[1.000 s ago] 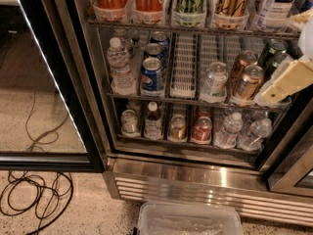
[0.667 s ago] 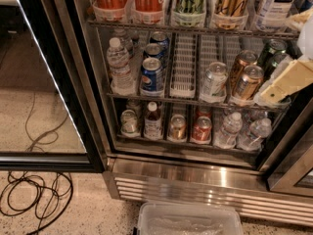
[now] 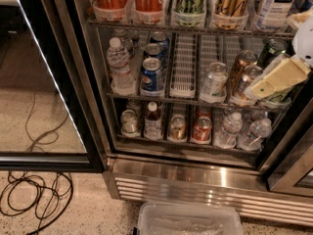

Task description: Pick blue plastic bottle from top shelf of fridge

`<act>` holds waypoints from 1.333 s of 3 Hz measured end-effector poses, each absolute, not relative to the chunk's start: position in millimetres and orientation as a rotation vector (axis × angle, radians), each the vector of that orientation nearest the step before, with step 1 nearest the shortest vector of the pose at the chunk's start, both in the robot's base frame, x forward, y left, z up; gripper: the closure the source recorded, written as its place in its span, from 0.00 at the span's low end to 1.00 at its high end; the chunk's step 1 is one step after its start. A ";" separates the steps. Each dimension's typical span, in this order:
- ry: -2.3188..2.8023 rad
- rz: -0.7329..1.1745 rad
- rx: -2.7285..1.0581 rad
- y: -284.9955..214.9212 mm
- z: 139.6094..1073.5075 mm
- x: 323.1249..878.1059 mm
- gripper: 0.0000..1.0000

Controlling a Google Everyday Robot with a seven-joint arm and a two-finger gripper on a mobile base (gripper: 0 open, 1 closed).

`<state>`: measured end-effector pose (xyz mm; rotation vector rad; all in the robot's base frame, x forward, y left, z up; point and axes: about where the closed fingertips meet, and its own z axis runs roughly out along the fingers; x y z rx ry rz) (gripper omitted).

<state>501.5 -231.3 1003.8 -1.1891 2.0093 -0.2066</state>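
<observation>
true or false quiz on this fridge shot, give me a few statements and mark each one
1. The fridge door stands open. True.
2. The blue plastic bottle stands on the top shelf, right of the gold can. True.
3. The gripper is around that bottle. False: it is lower, at the right edge, before the middle rack.
4. The blue Pepsi can sits on the bottom rack. False: middle rack.
5. A clear bin lies on the floor. True.

Shop or breakroom — commercial drinks fridge [image 3: 195,180] w/ stocked racks [image 3: 195,100]; gripper [image 3: 279,78] at fridge's right side.
</observation>
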 end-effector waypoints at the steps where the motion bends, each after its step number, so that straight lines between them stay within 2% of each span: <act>1: 1.989 -0.246 -1.066 -231.3 1009.2 512.2 0.00; 4: 1.817 -0.327 -0.884 -222.6 1038.5 538.0 0.00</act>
